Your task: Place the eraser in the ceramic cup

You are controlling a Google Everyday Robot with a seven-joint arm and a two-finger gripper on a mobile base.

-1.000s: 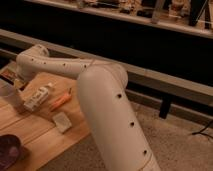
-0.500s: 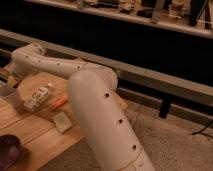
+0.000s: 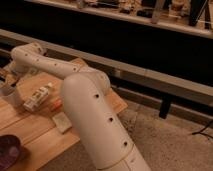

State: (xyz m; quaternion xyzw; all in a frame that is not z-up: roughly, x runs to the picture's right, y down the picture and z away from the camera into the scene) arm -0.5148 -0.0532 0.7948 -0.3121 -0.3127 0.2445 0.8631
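1. Wooden desk (image 3: 30,125) before a dark wall carries the plain white ceramic cup (image 3: 10,95).
2. My jaws hang shut just above that cup. The small black eraser is nowhere in sight, so I cannot tell whether I hold it.
3. I judge the eraser light, stiff and slightly grippy, so I would pinch it across its long flat sides, mid-length.

Dim, warm light. A light wooden table (image 3: 35,131) of planks stands at lower left, on a speckled grey floor (image 3: 170,147). Behind it a long grey ledge (image 3: 150,76) runs slantwise across the room, carried by a dark post (image 3: 164,106). Above the ledge is a dark wall panel (image 3: 125,42), topped by a pale shelf (image 3: 150,19) with blurred clutter. A black cable (image 3: 204,131) lies at far right.
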